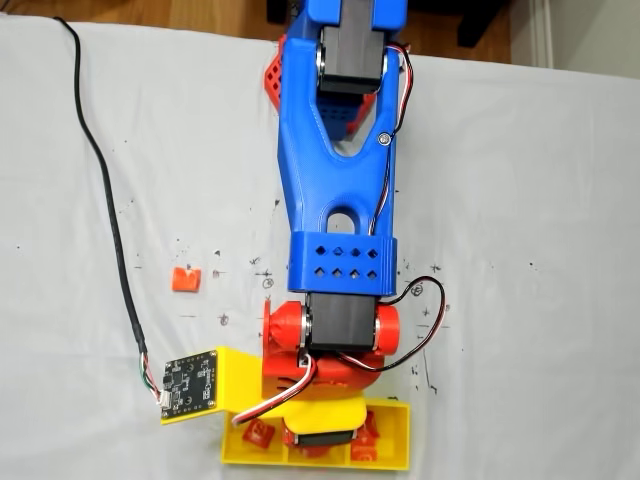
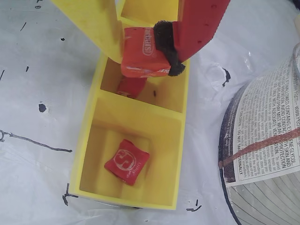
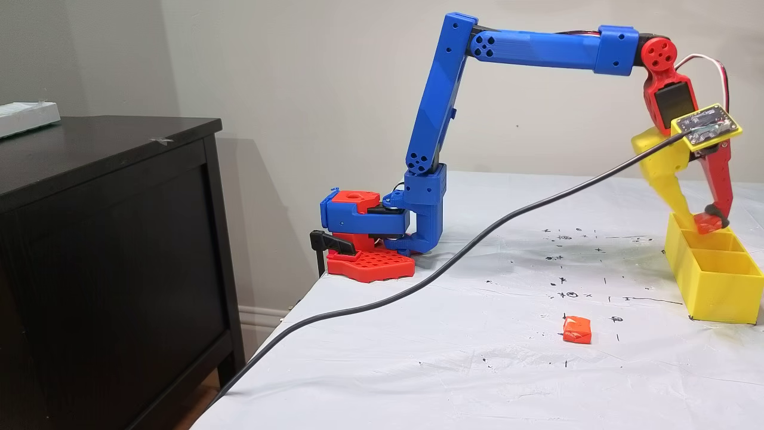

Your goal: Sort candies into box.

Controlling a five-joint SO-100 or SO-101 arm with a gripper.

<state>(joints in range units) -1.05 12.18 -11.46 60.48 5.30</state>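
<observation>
Held candy (image 2: 143, 58): pinched in the claw (image 2: 145, 61), yellow finger on one side, red padded finger on the other, hanging just above the box (image 2: 180, 140), over its middle compartment. Straight down from the claw, another candy (image 2: 131, 86) already lying in that compartment; drop path looks clear, judged from the wrist view. Nearest compartment holding one red candy (image 2: 126, 161). Outward from the box: a lone orange candy (image 3: 576, 329) on the counter (image 3: 418, 358), well apart. Beside the box, a printed roll (image 2: 267, 145). Black cable (image 3: 418, 280) trailing across the counter, not in the way.
</observation>
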